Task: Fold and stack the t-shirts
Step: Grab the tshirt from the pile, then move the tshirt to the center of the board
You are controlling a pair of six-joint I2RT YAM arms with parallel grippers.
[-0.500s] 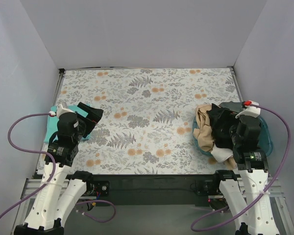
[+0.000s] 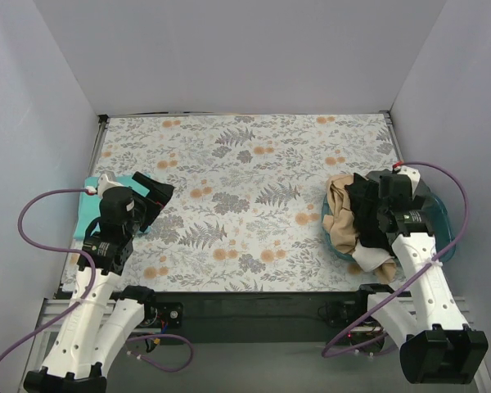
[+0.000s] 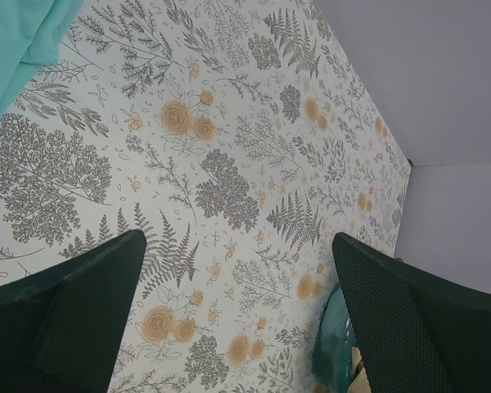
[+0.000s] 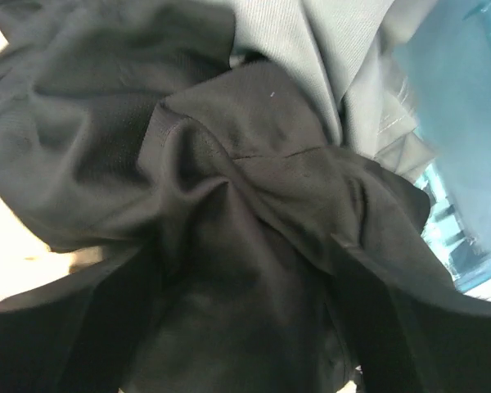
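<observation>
A pile of t-shirts fills the teal basket (image 2: 443,223) at the right: a tan one (image 2: 338,214), a black one (image 2: 362,205) and a white one (image 2: 378,264). My right gripper (image 2: 370,219) is down in this pile. In the right wrist view its jaws (image 4: 241,274) are open, with the black shirt (image 4: 254,164) bunched between and under them, and a grey shirt (image 4: 311,49) beyond. A teal shirt (image 2: 86,214) lies at the table's left edge. My left gripper (image 2: 151,196) hovers over it, open and empty (image 3: 237,241); the teal cloth (image 3: 20,41) shows beside it.
The floral table cover (image 2: 245,188) spans the middle. White walls close in the left, back and right. The basket rim (image 3: 331,348) shows far off in the left wrist view. Purple cables loop beside both arms.
My right arm has moved down, pushing its gripper deeper into the pile over the black shirt. The left arm has shifted only slightly.
</observation>
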